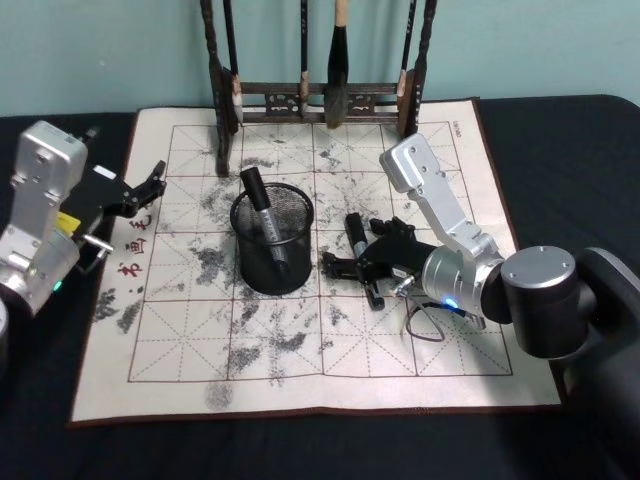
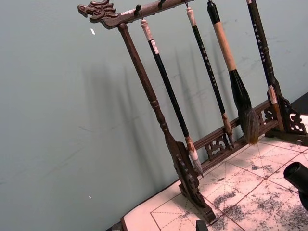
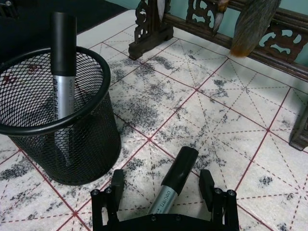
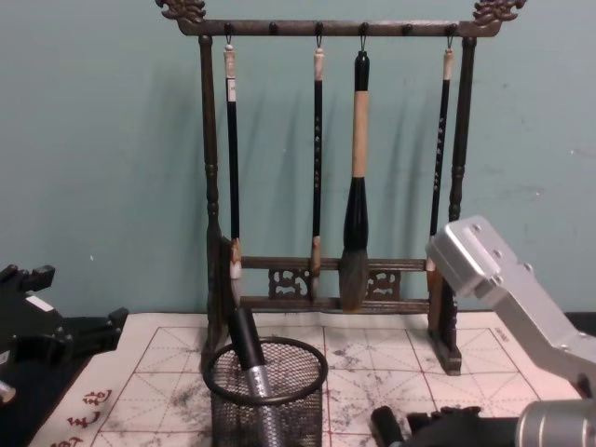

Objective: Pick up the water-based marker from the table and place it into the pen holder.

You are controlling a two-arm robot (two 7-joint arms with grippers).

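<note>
While right end effector (image 3: 161, 179) straddles marker (image 3: 178, 166), fingers (image 3: 207, 184) apart

The water-based marker (image 3: 174, 180) between the spread fingers of the right gripper (image 3: 161, 179) loses part of its barrel behind the gripper's body, and its lettering is too small to read. The second marker (image 3: 63, 72) standing in the pen holder (image 3: 91, 103) shows its lower half only dimly through the mesh. At the far edge of the calligraphy mat (image 1: 200, 375), the top of the brush rack (image 1: 300, 100) is cut off in the head view.

Two markers (image 3: 63, 72) (image 3: 178, 168); one pen holder (image 1: 292, 276); one brush rack (image 4: 209, 186); four hanging brushes (image 4: 231, 140) (image 4: 318, 140) (image 4: 359, 121) (image 4: 440, 140); one mat (image 1: 300, 370); two claws (image 1: 152, 186) (image 1: 358, 246).
</note>
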